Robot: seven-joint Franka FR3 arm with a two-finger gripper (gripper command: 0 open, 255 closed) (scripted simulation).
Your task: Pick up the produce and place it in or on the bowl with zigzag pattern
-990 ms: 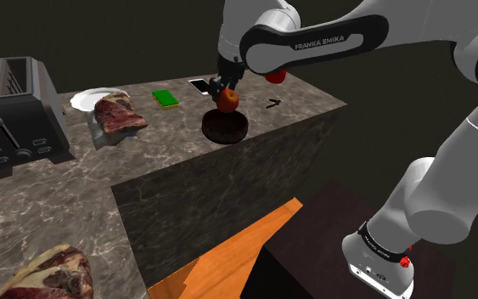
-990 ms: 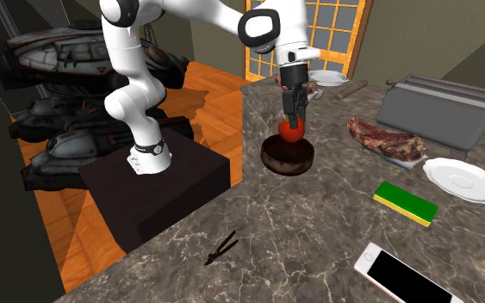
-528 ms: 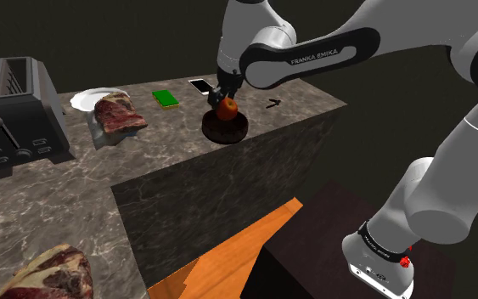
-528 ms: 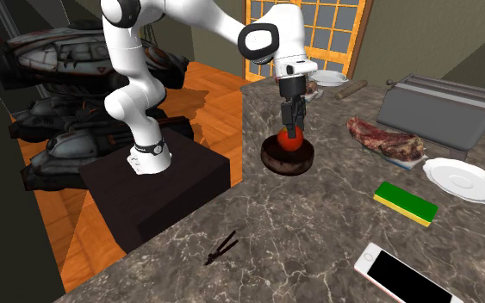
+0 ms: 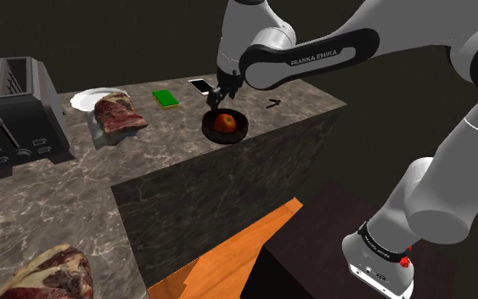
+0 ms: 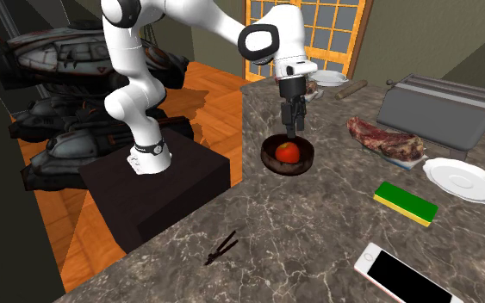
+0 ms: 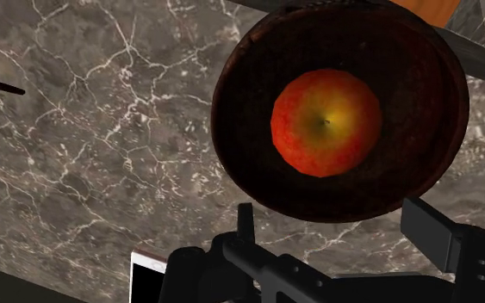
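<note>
The red-and-yellow round apple (image 7: 326, 122) lies at the bottom of the dark brown round bowl (image 7: 240, 129), stem-pit up and near the middle. The black two-finger gripper (image 6: 292, 129) hangs just above the bowl's far rim, its jaws apart and holding nothing. The bowl's wall is too dark here to read any zigzag, so you should treat its identity as probable, not settled. The bowl stands on the grey veined marble countertop (image 6: 318, 232), close to the edge that drops toward the stand. Your main risk lies in the retreat. If the hand swings sideways before it rises, a fingertip could catch the rim and push or tip the bowl toward that edge, spilling the apple. A second descent would do harm too, since it could press the fingers onto the fruit. Against the frame half a second ago, the apple no longer sits between the fingers at rim height. It has dropped into the bowl, while the arm keeps nearly the same pose. One second ago it was carried higher, clear above the bowl.
</note>
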